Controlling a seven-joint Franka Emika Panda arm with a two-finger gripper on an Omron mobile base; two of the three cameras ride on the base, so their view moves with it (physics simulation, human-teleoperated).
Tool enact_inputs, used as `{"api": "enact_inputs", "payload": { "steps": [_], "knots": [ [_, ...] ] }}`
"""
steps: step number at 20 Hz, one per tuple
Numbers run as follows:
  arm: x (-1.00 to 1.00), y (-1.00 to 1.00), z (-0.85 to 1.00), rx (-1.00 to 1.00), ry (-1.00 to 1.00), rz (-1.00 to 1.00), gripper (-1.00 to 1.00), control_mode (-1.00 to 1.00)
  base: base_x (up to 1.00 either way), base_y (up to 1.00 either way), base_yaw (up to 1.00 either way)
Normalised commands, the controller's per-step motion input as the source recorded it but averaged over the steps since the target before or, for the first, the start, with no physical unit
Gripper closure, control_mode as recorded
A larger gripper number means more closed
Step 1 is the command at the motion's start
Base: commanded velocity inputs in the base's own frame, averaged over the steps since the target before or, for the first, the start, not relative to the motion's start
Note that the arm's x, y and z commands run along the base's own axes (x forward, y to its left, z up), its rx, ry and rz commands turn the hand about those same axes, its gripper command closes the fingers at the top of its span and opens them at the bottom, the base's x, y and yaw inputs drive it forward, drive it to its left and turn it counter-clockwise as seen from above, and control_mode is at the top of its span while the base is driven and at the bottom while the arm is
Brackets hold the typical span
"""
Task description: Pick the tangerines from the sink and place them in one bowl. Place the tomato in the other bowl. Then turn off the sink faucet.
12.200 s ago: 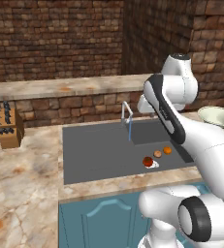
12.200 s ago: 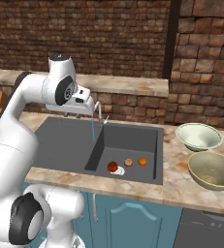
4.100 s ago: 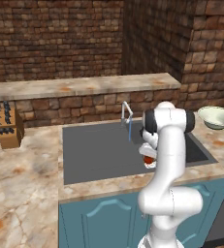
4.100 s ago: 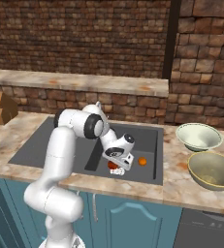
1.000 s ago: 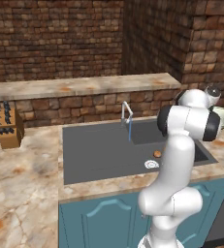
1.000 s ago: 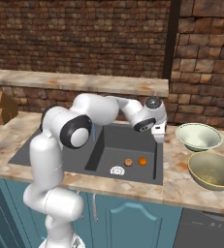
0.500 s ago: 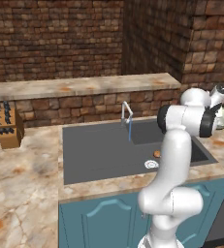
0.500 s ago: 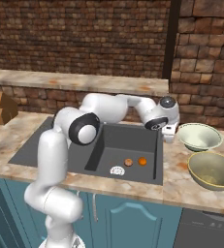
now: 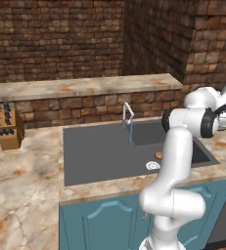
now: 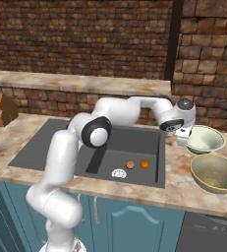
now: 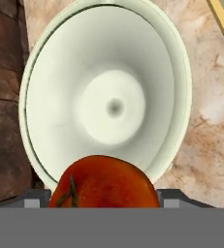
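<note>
One small round dark red tomato [image 11: 104,182], seen in the hand view. Two small round orange tangerines in the right base view, a bright orange one [image 10: 144,164] and a paler tan-orange one [image 10: 130,165]. Two wide shallow bowls: one pale cream bowl with a greyish-green rim [image 10: 204,139] and one olive-tan bowl [image 10: 216,173]. One large dark grey rectangular sink basin [image 10: 61,142] with one small round white drain [image 10: 118,173]. One thin silver faucet with an angular bent spout [image 9: 127,112]. One wooden knife block with dark handles [image 9: 6,127]; how many knives it holds is too small to count
</note>
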Motion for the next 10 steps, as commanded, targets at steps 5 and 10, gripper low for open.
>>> {"api": "enact_inputs", "payload": {
  "steps": [5,10],
  "knots": [
    [0.12,-0.33,-0.19,0.02,0.00,0.00,1.00,-1.00,0.00,0.00,0.00],
    [0.17,-0.29,-0.20,0.01,0.00,0.00,1.00,-1.00,0.00,0.00,0.00]
  ]
}}
